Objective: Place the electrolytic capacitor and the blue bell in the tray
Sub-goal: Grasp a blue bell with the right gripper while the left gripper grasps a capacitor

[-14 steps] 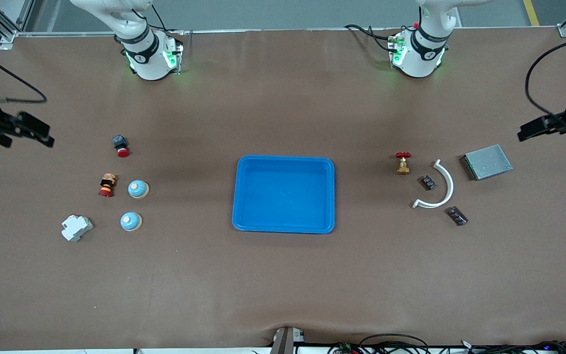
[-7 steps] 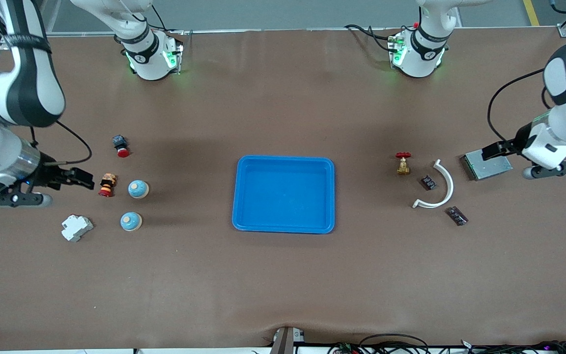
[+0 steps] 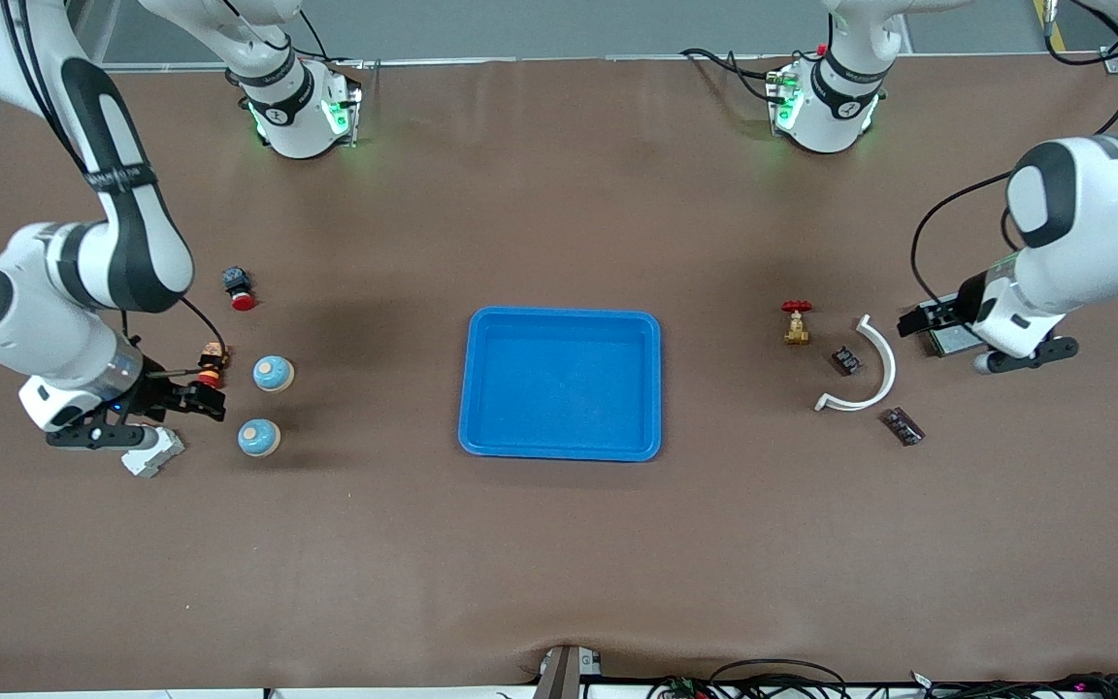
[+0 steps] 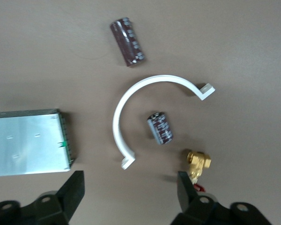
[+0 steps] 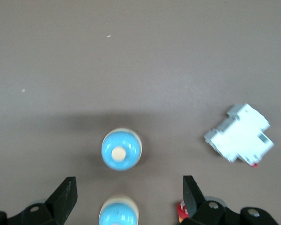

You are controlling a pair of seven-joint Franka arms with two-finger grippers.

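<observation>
Right gripper (image 3: 198, 400): your jaws spread, empty, above the two dome-shaped blue bells (image 5: 121, 151), ready to descend. Left gripper (image 3: 911, 322): spread, empty, over the grey metal box (image 4: 29, 142), near the dark cylindrical electrolytic capacitor (image 4: 160, 128). Shallow bright-blue plastic tray (image 3: 477, 388): unfilled.

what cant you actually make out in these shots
- Grey metal box: front view, mostly covered by the left arm; the left wrist view cuts it at the frame edge.
- Brass valve with red handle: left wrist view, handle hidden by the left pincer.
- Second round blue bell: right wrist view, cut off at the edge, below the right pincer.
- White plastic breaker block: front view, partly hidden by the right arm.
</observation>
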